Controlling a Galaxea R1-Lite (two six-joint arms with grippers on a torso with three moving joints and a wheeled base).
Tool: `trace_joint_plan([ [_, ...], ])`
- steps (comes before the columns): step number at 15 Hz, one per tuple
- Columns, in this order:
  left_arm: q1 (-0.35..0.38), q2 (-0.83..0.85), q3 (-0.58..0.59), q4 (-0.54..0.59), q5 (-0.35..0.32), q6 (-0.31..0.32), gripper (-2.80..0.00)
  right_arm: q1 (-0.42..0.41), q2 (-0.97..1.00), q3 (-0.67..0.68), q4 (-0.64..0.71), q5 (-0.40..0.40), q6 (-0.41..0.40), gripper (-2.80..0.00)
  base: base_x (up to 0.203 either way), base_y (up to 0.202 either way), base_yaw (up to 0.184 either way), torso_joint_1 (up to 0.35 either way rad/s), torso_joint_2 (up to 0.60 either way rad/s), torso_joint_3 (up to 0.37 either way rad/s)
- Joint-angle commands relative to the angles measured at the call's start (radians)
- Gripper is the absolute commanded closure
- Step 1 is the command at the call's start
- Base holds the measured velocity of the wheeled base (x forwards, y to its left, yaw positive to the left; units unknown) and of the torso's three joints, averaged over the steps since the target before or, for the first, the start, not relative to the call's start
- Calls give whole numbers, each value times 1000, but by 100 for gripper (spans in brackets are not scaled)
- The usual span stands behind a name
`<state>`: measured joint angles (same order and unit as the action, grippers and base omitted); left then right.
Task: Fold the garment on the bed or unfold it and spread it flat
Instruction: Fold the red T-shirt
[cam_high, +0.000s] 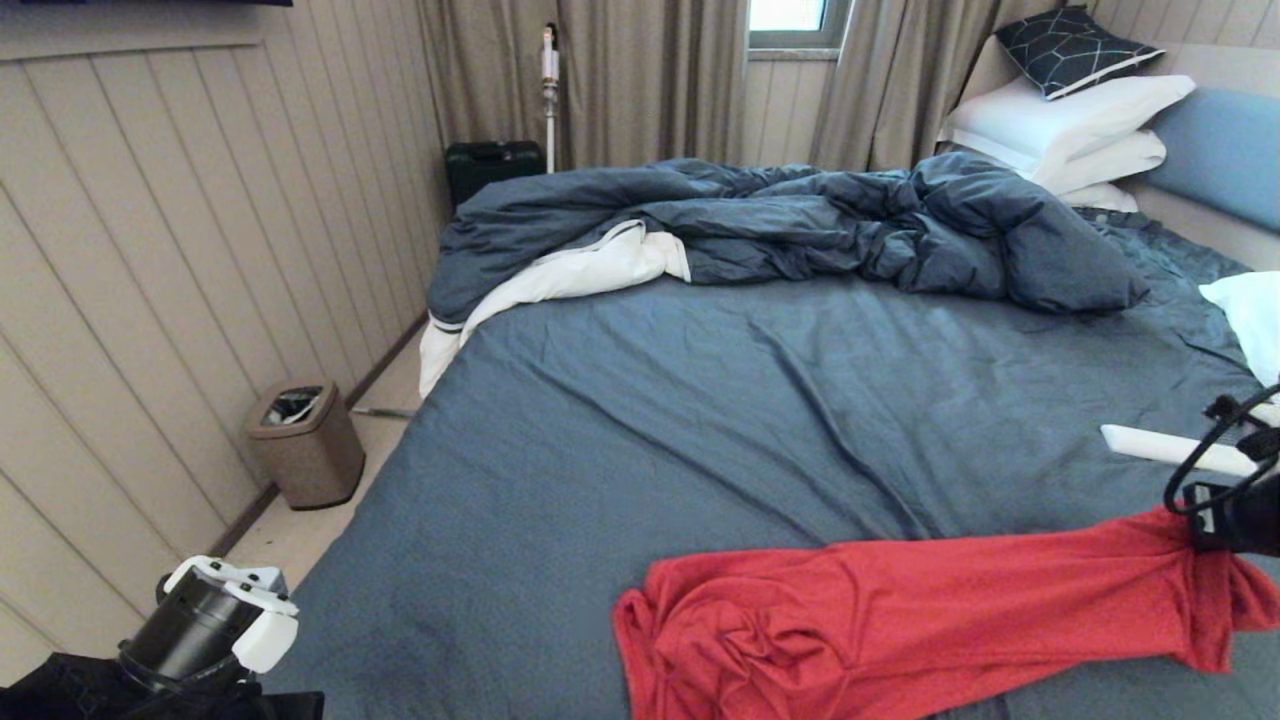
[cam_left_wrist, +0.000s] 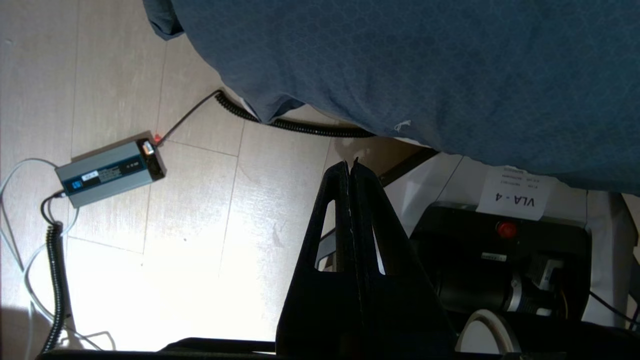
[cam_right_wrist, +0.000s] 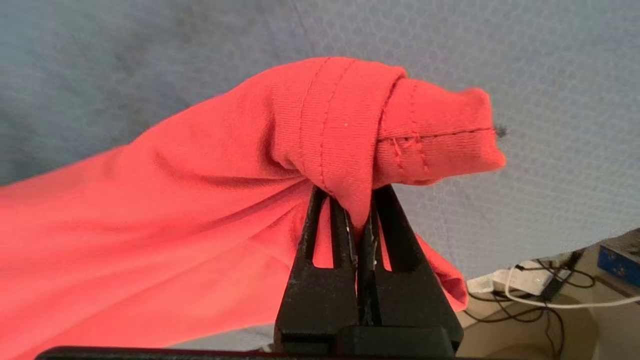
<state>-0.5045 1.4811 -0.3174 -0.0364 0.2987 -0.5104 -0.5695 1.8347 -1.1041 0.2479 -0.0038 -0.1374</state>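
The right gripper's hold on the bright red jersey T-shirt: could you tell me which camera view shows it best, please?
The right wrist view: the right gripper pinches a stitched hem of the bright red jersey T-shirt close up. The head view shows the shirt stretched over the bed, the gripper half cropped. The left wrist view shows neither.

We see the garment (cam_high: 900, 620) only in part: the head view's lower edge cuts off its bunched end. The right gripper (cam_high: 1205, 525) sits at that view's right edge, its fingers hidden behind fabric (the arm is mostly out of frame). No print shows on the garment. The label (cam_left_wrist: 515, 196) in the left wrist view carries smaller lines too small to read.
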Motion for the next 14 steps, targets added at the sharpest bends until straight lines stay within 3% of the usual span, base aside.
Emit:
trace_joint_plan([
  [1, 0, -4, 0, 0, 2, -3, 0, -1, -32, -38, 58, 19, -2, 0, 0, 0, 0, 0, 0, 0],
  [3, 0, -7, 0, 1, 2, -3, 0, 57, -85, -38, 139, 78, 3, 0, 0, 0, 0, 0, 0, 0],
  [6, 0, -10, 0, 0, 3, -3, 0, 230, -179, -4, 226, 121, 16, 0, 0, 0, 0, 0, 0, 0],
  [12, 0, -10, 1, 1, 2, -3, 0, 763, -243, -13, 328, 126, 130, 0, 0, 0, 0, 0, 0, 0],
  [14, -2, -10, 1, 1, -2, -2, 0, 894, -235, -65, 371, 126, 162, 0, 0, 0, 0, 0, 0, 0],
])
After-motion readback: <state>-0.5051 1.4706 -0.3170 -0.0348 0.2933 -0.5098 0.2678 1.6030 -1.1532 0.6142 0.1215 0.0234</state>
